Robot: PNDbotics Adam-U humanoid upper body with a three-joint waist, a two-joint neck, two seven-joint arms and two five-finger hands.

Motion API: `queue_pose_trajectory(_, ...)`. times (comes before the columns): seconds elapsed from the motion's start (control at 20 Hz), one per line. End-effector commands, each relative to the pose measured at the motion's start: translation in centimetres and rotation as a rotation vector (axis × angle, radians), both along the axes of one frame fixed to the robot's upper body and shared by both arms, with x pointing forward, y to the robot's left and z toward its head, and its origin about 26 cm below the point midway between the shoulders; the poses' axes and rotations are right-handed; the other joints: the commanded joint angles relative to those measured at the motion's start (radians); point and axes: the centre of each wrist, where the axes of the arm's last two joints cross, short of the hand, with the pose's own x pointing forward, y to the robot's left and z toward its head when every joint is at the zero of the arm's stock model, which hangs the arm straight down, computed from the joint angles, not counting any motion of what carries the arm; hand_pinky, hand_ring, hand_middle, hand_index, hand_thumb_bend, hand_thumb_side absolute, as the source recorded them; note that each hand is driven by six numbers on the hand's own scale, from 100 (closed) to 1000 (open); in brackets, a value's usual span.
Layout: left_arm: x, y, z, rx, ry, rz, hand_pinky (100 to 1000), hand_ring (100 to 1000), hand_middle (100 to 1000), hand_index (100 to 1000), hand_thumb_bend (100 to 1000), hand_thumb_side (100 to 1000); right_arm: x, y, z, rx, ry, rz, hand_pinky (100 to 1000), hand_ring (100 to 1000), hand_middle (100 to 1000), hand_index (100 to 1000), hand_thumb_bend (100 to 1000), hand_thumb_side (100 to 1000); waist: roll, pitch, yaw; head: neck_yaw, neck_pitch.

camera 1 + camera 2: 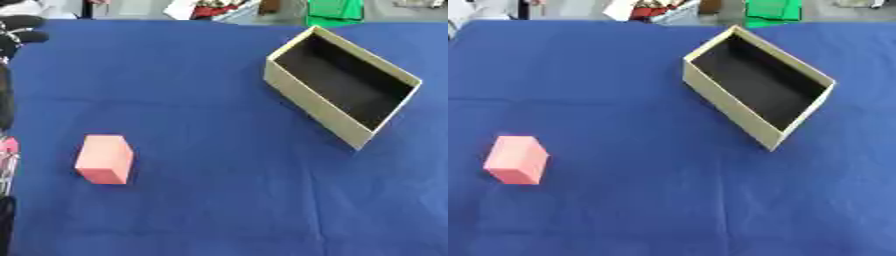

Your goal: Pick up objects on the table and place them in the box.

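A pink block (105, 159) lies on the blue tablecloth at the left. A beige open box (313, 106) with a dark, empty inside stands askew at the upper right, well apart from the block. My left hand (23, 29) shows at the upper left edge of the left eye view only, its black fingers extended and holding nothing, far above the block. Part of the left arm runs down that same edge. My right hand appears in neither view.
The blue cloth (640, 200) covers the whole table. Beyond the far edge sit a green object (334, 12) and some mixed clutter (645, 10). Wide blue cloth lies between the block and the box.
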Motion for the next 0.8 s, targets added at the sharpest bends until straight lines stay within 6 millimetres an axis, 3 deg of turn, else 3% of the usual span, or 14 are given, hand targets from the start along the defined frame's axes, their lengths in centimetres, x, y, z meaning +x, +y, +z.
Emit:
queue_pose_trajectory(0.05,-0.33,0.26,0.93,0.021,-0.033,0.005,664,672,743,842,100,828,-0.42,-0.19,1.15,-0.034,-0.034,-0.009,792,783,780,814,100,943,-0.002,-0.024,0.001,-0.001,0.003)
queue_pose_trajectory(0.55,-0.34,0.31,0.96,0.023,-0.032,0.008,664,670,742,842,100,828,-0.43,-0.20,1.15,-0.034,-0.035,-0.008,793,783,780,814,100,942,-0.003,-0.023,0.001,-0.009,0.013)
queue_pose_trajectory(0.8,-0.41,0.54,1.11,0.037,-0.036,0.019,665,670,742,842,100,824,-0.45,-0.28,1.10,-0.034,-0.034,-0.012,793,783,780,814,100,942,-0.004,-0.025,0.003,-0.049,0.030)
